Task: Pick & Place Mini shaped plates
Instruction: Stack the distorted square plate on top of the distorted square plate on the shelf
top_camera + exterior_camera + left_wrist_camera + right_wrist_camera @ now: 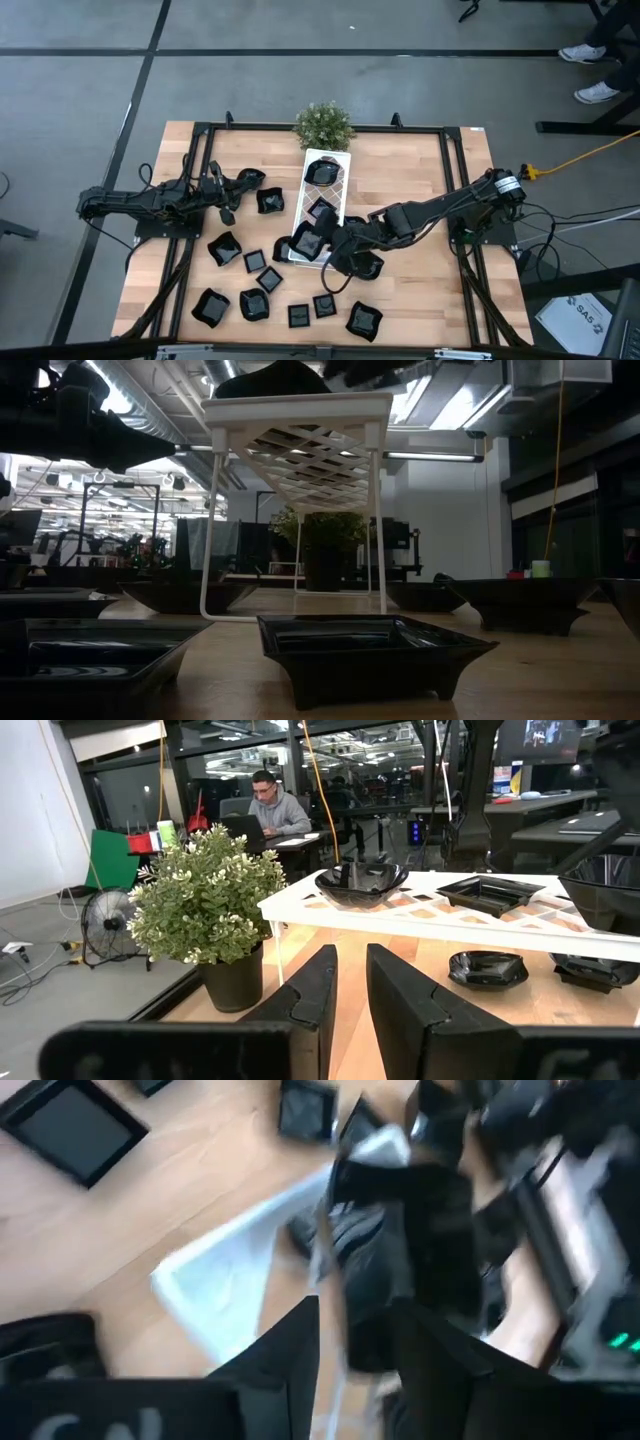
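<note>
Black plate (308, 243) set down on white tray, right hand (322, 246) letting go; left hand (226, 195) near-shut, empty.

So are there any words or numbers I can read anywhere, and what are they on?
"SA5": on the white sheet lying on the floor beyond the table's right corner, seen from above.
The smaller print on that sheet is too small to read.
Nothing readable on the white tray or the black plates; the right gripper has large white letters, partly cut off.

glossy black mini plates (222, 248) scattered on table, three on tray (343, 190)
</note>
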